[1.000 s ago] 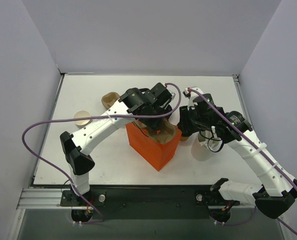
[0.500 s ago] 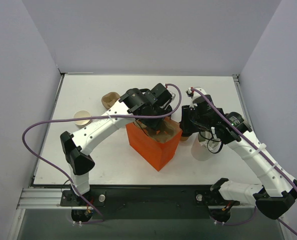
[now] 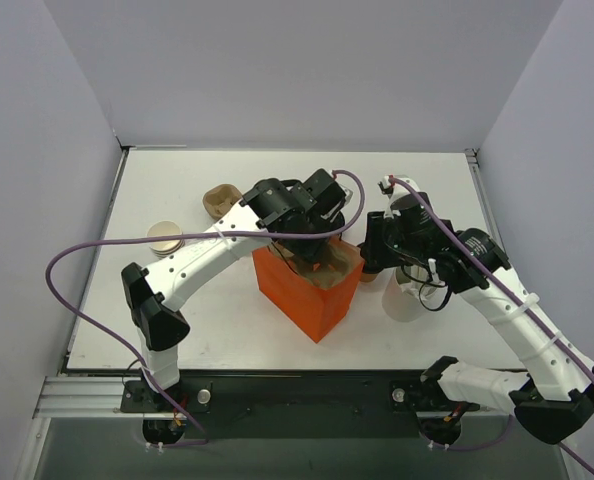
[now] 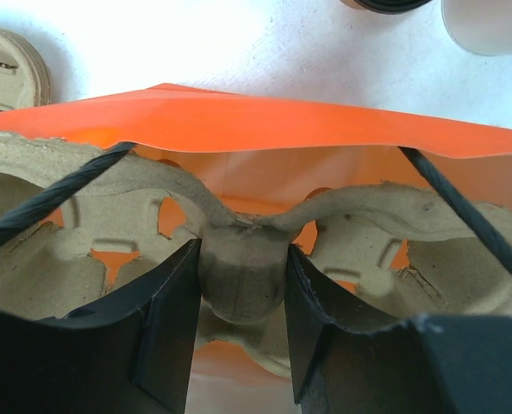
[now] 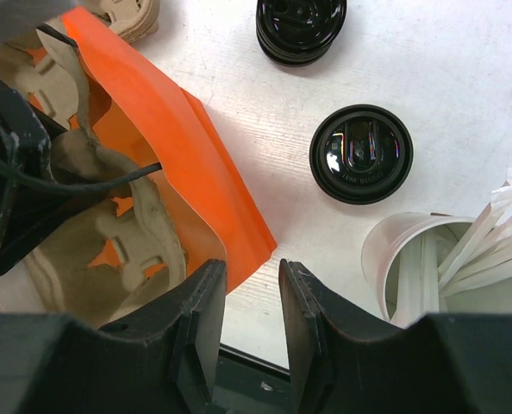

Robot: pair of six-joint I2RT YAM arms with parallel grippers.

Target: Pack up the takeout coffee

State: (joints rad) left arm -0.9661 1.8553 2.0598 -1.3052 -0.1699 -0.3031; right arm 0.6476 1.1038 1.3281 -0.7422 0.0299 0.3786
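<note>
The takeout coffee (image 5: pixel 360 154) shows from above in the right wrist view as a round black lid, standing on the table right of the orange bag (image 5: pixel 178 147). My right gripper (image 5: pixel 252 319) is open with nothing between its fingers, above the bag's corner and near of the coffee. From the top view the right gripper (image 3: pixel 375 250) covers most of the cup. My left gripper (image 4: pixel 243 302) is shut on the centre post of a pulp cup carrier (image 4: pixel 368 233), which sits in the mouth of the orange bag (image 3: pixel 312 290).
A stack of black lids (image 5: pixel 301 26) lies beyond the coffee. A white cup (image 5: pixel 446 267) of white sticks stands to its right. On the left of the table lie a tan round piece (image 3: pixel 164 237) and brown pulp pieces (image 3: pixel 218 198).
The right arm has shifted slightly to the right beside the bag. The left gripper has kept its hold on the carrier in the bag's mouth.
</note>
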